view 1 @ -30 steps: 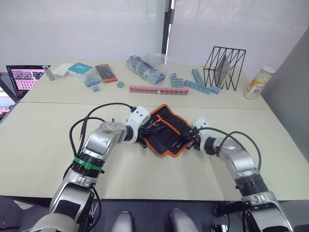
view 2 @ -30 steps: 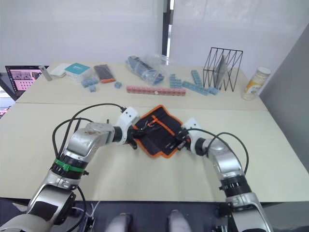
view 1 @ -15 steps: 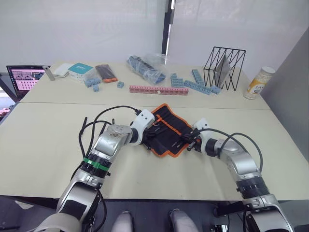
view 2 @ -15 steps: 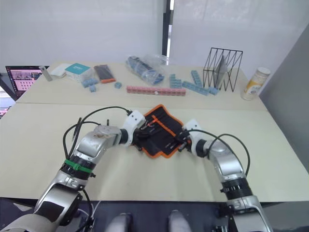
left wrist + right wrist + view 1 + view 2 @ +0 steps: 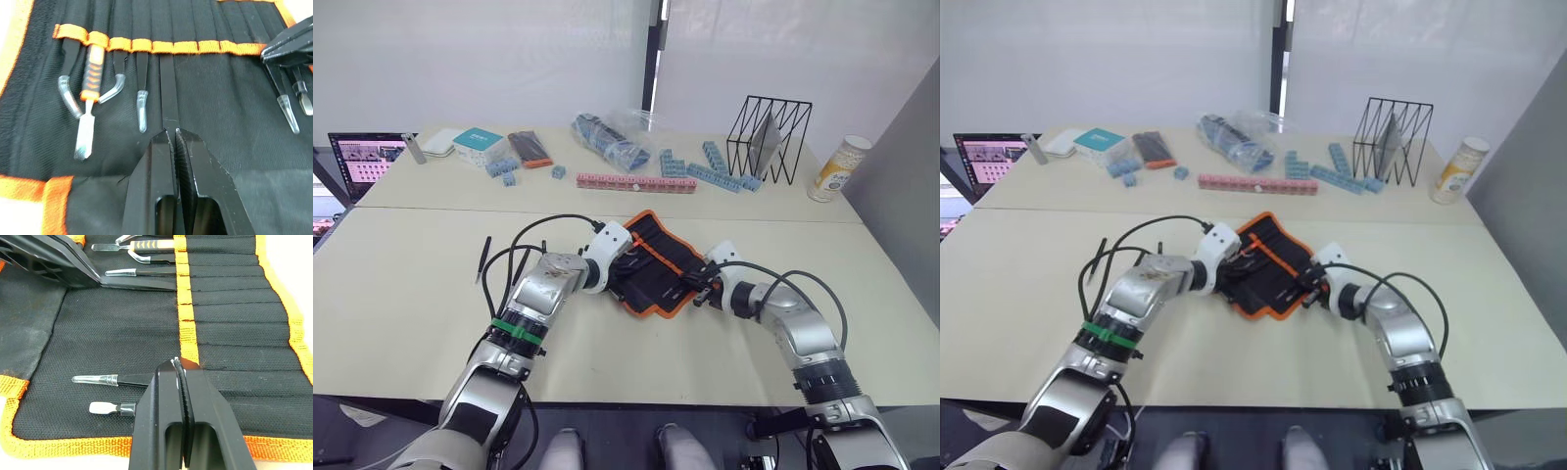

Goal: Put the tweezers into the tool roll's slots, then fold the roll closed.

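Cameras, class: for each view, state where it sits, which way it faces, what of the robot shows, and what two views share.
Left and right eye views: head camera, looking forward and down over the table; both arms show.
Left wrist view: looks along the left gripper, shut on a tweezer in the tool roll.
Right wrist view: looks along the right gripper, shut, over the roll's slots.
Shared: both wrist views show the roll's orange band and stowed tweezers.

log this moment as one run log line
left gripper: shut on slim black tweezer in slot | right gripper: shut at orange slot band | black orange-trimmed fabric tool roll: open
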Action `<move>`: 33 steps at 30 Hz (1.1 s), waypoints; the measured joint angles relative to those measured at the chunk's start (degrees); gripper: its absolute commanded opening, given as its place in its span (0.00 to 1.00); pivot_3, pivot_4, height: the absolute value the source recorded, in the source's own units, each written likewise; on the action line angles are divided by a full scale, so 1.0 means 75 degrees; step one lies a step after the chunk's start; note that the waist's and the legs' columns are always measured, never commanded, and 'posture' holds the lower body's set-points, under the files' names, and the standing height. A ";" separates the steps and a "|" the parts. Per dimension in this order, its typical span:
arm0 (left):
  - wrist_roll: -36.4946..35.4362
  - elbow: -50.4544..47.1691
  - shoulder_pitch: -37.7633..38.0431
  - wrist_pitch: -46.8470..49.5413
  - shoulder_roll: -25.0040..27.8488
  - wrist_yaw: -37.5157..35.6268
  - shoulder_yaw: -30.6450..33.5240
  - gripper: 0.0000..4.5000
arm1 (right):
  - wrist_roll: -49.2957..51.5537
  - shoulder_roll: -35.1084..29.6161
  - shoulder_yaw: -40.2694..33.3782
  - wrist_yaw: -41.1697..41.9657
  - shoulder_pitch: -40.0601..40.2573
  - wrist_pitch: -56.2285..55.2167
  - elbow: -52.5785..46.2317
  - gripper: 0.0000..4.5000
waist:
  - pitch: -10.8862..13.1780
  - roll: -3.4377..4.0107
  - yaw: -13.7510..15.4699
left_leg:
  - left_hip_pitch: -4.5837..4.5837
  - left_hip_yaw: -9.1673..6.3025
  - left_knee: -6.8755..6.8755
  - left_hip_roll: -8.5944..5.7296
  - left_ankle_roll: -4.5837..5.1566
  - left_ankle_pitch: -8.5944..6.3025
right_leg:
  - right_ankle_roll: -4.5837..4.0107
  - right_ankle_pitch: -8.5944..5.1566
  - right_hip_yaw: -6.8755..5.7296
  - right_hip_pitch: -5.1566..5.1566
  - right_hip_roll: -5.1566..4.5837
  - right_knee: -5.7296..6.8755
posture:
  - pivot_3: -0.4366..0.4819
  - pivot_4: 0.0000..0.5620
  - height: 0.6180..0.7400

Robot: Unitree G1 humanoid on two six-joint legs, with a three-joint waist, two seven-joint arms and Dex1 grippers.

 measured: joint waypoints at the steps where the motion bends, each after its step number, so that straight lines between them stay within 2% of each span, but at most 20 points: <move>1: 0.0018 0.0169 -0.0040 -0.0129 -0.0066 0.0025 0.0001 0.00 | 0.0000 0.0020 -0.0001 -0.0042 0.0014 0.0000 -0.0005 0.01 | -0.0001 0.0001 -0.0002 | 0.0001 0.0000 0.0001 0.0000 0.0000 0.0000 | 0.0001 0.0001 0.0000 0.0002 0.0000 0.0000 | 0.48 0.27 1.00; 7: 0.0274 0.1043 -0.0256 -0.0942 -0.0397 0.0070 0.0000 0.00 | -0.0007 0.0126 -0.0008 -0.0235 0.0077 0.0000 0.0016 0.01 | -0.0008 0.0002 -0.0005 | 0.0063 -0.0002 -0.0001 -0.0001 -0.0002 -0.0001 | 0.0000 -0.0002 0.0000 0.0078 0.0000 -0.0019 | 0.48 0.27 1.00; 10: 0.0434 0.1636 -0.0386 -0.1636 -0.0590 0.0095 -0.0006 0.00 | -0.0010 0.0148 -0.0007 -0.0269 0.0093 0.0000 0.0025 0.01 | -0.0008 0.0002 -0.0005 | 0.0084 -0.0004 -0.0001 -0.0003 -0.0002 -0.0002 | -0.0041 -0.0027 0.0002 0.0104 -0.0001 -0.0033 | 0.48 0.27 1.00; 17: 0.0736 0.3356 -0.0923 -0.3146 -0.1140 0.0381 0.0227 0.00 | -0.0010 0.0156 -0.0010 -0.0287 0.0124 0.0000 0.0017 0.01 | -0.0008 0.0001 -0.0006 | 0.0084 -0.0006 -0.0001 -0.0006 -0.0002 -0.0002 | -0.0032 -0.0023 0.0004 0.0106 -0.0001 -0.0034 | 0.48 0.27 1.00; 21: 0.0840 0.3774 -0.1020 -0.3619 -0.1211 0.0404 0.0299 0.00 | -0.0010 0.0180 -0.0009 -0.0366 0.0152 0.0000 -0.0005 0.01 | -0.0009 0.0002 -0.0016 | 0.0086 -0.0007 -0.0006 -0.0007 -0.0002 -0.0002 | -0.0022 -0.0018 0.0004 0.0106 -0.0001 -0.0034 | 0.48 0.27 1.00; 28: 0.0565 0.3239 -0.0724 -0.3291 -0.0998 -0.0195 0.0621 0.52 | -0.0007 0.0190 -0.0011 -0.0440 0.0126 -0.0002 -0.0092 0.00 | -0.0008 0.0002 -0.0067 | 0.0083 -0.0008 -0.0016 -0.0007 -0.0003 -0.0002 | -0.0011 -0.0013 0.0005 0.0101 -0.0001 -0.0034 | 0.48 0.27 1.00; 33: 0.0585 0.1623 -0.0180 -0.2410 -0.0213 -0.0718 0.0495 0.89 | 0.0098 0.0230 -0.0063 -0.0364 0.0118 -0.0002 -0.0167 0.00 | -0.0007 0.0004 -0.0120 | 0.0082 -0.0008 -0.0030 -0.0006 -0.0003 -0.0002 | -0.0001 -0.0007 0.0006 0.0091 0.0001 -0.0030 | 0.48 0.27 1.00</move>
